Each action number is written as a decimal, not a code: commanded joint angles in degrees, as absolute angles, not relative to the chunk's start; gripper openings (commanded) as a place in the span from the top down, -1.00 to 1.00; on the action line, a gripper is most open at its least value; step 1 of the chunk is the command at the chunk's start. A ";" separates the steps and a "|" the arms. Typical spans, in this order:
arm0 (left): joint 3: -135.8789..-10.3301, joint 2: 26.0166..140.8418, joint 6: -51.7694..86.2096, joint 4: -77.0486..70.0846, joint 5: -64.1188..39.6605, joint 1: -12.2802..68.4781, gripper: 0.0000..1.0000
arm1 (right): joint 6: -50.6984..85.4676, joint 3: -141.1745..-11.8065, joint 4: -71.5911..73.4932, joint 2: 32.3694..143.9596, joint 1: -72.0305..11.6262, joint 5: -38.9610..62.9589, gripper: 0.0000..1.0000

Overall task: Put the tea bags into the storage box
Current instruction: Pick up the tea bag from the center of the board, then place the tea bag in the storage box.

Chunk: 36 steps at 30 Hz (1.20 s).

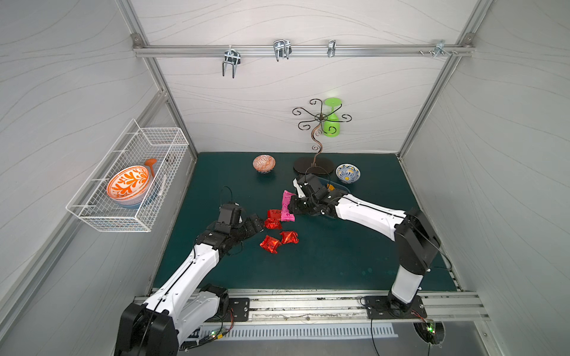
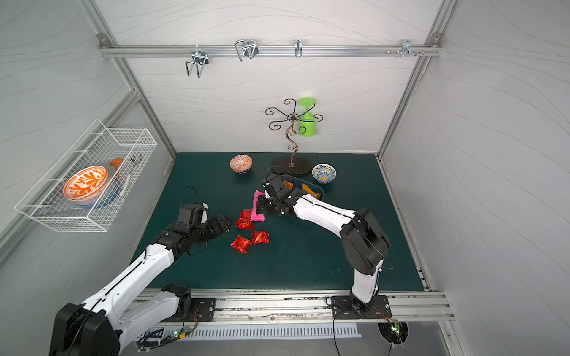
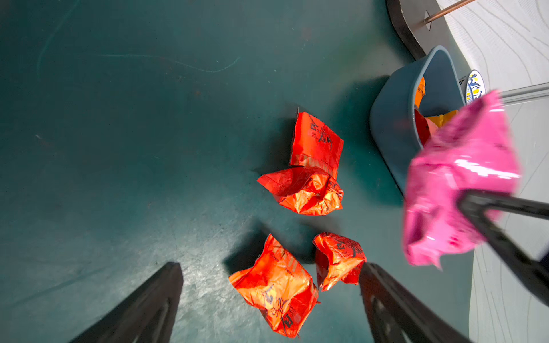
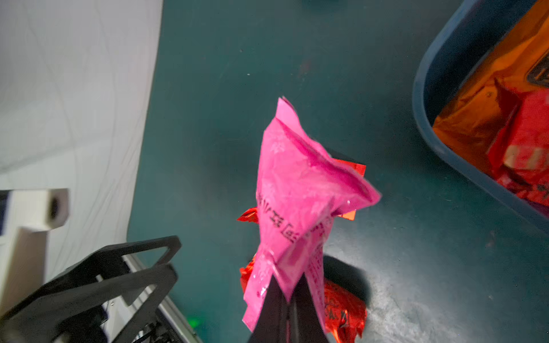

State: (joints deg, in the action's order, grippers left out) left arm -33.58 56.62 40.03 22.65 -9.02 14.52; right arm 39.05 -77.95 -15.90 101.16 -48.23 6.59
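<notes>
Short of the box (image 3: 389, 124), four red bags (image 1: 270, 243) lie on the worktop (image 1: 339, 262) before the left end effector (image 1: 258, 222), jaws apart. Nearer it, the right end effector (image 4: 286, 300) clamps a pink bag (image 4: 297, 193) by its edge: light, slippery foil, likely best pinched at a seam.

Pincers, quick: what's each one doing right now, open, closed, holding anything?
Left pincer: open, holding nothing.
Right pincer: closed on the pink tea bag.
</notes>
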 commanded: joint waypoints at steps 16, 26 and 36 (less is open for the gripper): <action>-38.00 61.26 40.08 22.06 -10.99 14.72 -0.94 | 47.20 -74.05 -10.77 98.93 -29.07 9.83 1.00; -37.79 59.13 39.57 23.54 -10.27 14.69 -0.94 | 62.66 -77.42 -5.36 109.90 -28.55 13.08 1.00; -37.53 57.94 39.20 24.17 -9.75 14.68 -0.94 | 66.08 -77.43 -5.40 111.93 -29.15 8.97 0.78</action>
State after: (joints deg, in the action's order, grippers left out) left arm -35.88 58.85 39.75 24.03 -10.17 14.52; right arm 65.56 -76.23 -4.78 111.20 -28.71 10.13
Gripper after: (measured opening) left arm 0.972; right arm 0.094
